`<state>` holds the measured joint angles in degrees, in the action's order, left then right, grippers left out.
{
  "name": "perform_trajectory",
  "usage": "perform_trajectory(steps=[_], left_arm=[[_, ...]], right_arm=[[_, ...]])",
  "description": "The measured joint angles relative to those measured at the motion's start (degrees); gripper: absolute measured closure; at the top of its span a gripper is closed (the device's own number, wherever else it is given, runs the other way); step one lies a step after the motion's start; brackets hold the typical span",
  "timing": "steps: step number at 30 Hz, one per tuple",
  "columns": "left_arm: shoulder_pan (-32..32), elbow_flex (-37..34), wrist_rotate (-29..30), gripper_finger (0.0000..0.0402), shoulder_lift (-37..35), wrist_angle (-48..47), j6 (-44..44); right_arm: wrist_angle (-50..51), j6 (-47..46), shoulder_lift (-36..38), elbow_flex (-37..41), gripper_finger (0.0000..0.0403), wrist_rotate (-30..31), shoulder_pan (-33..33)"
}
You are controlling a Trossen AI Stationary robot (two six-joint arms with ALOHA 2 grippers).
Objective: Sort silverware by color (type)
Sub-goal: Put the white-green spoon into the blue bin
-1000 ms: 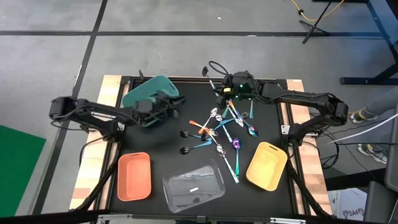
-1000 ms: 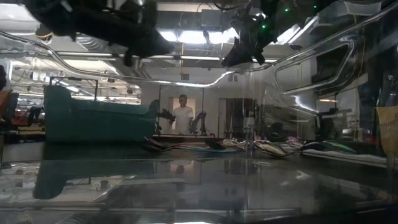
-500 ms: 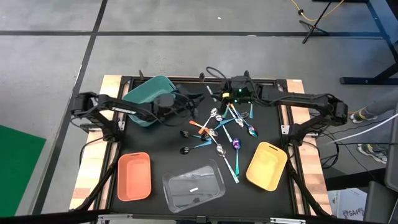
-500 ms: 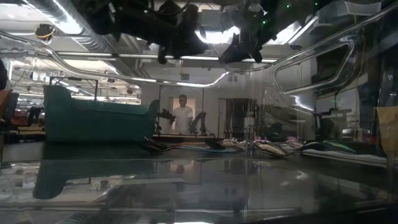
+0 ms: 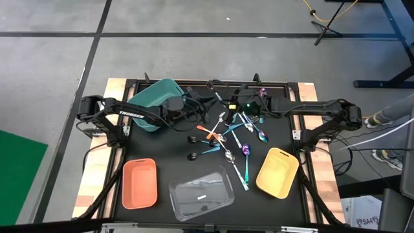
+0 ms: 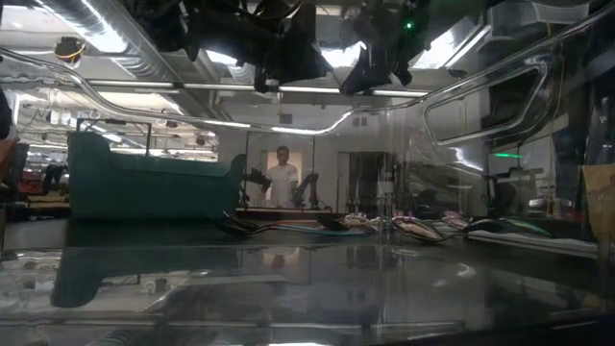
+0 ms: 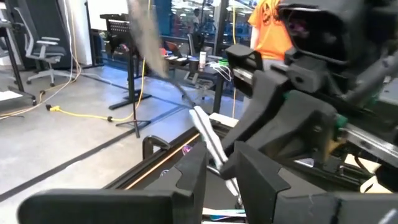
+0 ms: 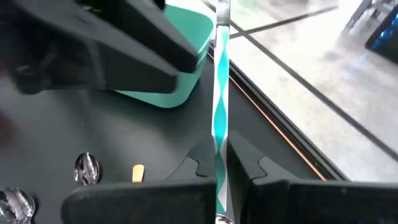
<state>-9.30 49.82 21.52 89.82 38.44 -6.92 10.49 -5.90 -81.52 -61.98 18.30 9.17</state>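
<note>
Black table mat (image 5: 168, 145) holds a pile of thin spoons (image 5: 231, 137) in the middle. Above the pile's far edge, the right gripper (image 8: 216, 163) is clamped on a teal-handled spoon (image 8: 220, 106). The left gripper (image 7: 221, 169), beside it, reaches for the same spoon (image 7: 210, 144). The left should close on the spoon, then the right should let go.
</note>
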Motion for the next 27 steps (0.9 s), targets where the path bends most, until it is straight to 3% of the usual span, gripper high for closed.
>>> perform_trajectory(steps=[8,27], left_arm=[[0.0,0.0,-0.2,0.0326,0.0,3.0,0.0],[0.0,0.0,-0.2,0.0326,0.0,6.0,-0.4]], right_arm=[[0.0,0.3,0.0,0.0,0.0402,3.6,-2.2],[-1.4,0.2,0.0,0.0,0.0402,2.1,-2.2]])
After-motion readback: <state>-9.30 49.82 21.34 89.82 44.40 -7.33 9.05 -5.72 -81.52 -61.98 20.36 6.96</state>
